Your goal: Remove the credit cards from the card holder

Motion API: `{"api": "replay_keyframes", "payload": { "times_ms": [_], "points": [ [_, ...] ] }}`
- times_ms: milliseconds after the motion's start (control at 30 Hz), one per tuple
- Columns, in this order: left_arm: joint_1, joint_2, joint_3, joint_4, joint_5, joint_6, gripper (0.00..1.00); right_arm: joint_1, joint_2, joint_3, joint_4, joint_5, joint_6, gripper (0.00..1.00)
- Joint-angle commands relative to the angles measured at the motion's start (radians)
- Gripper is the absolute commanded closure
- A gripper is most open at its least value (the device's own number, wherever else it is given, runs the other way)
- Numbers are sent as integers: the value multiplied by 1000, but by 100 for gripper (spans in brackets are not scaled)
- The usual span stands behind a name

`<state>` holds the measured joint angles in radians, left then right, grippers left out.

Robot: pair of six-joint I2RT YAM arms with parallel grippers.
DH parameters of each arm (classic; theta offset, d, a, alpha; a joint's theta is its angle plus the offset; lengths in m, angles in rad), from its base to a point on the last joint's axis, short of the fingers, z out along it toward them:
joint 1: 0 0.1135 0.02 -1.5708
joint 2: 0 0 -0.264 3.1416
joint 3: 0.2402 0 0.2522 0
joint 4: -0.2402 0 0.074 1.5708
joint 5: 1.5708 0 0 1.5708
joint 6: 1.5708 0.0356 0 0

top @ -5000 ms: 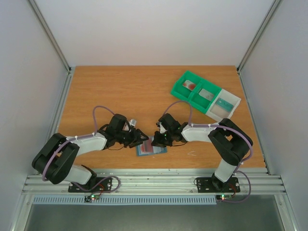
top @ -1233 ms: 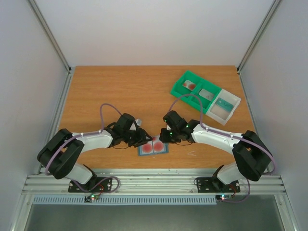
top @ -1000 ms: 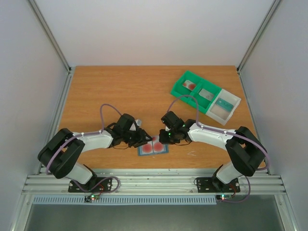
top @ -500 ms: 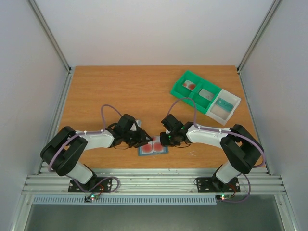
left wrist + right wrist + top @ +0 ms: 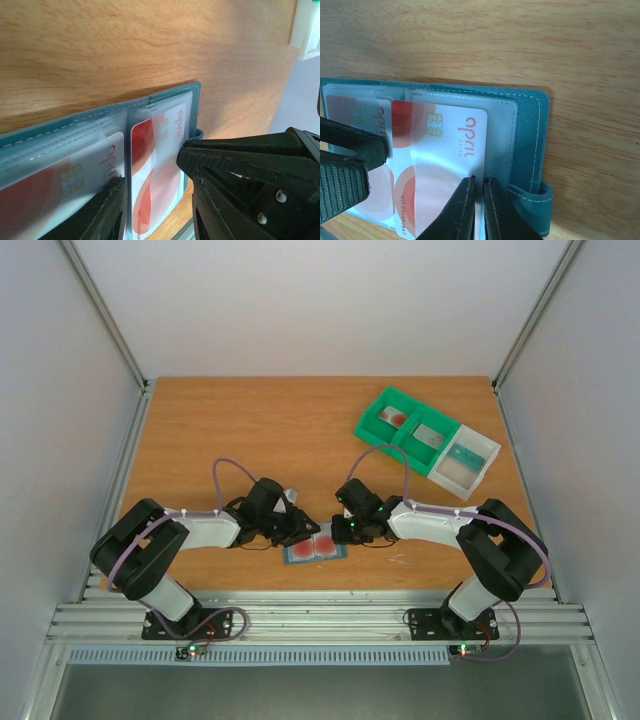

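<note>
The right claw [image 5: 479,200] is pinched on the credit card [image 5: 445,135] edge, in the card holder [image 5: 527,130] open beneath it. Catching the clear sleeve [image 5: 500,125] too would likely drag the holder along; the open left claw [image 5: 150,167] merely straddles it.

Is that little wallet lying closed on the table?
No, the card holder lies open, with red-and-white cards showing in both panels.
</note>
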<state>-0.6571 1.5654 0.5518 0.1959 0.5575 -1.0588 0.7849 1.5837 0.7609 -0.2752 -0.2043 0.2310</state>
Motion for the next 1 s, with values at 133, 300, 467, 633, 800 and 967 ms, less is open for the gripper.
{"api": "replay_keyframes", "payload": {
  "times_ms": [133,300,467,633,800,967],
  "points": [
    [-12,16,-19,57,-18,-11,63,7,34,-52,2,5,18,94],
    [-15,4,-41,69,-24,-18,62,6,45,-65,27,-5,26,95],
    [-15,-9,-54,72,-32,-29,62,5,42,-88,56,-21,39,97],
    [-16,-22,-50,54,-31,-30,63,3,45,-94,62,-25,47,98],
    [-16,-97,-25,-70,-72,0,62,4,23,-88,48,-30,43,98],
    [-15,-91,-36,-87,-84,24,62,4,-32,-52,6,-54,30,94]
  ]
}}
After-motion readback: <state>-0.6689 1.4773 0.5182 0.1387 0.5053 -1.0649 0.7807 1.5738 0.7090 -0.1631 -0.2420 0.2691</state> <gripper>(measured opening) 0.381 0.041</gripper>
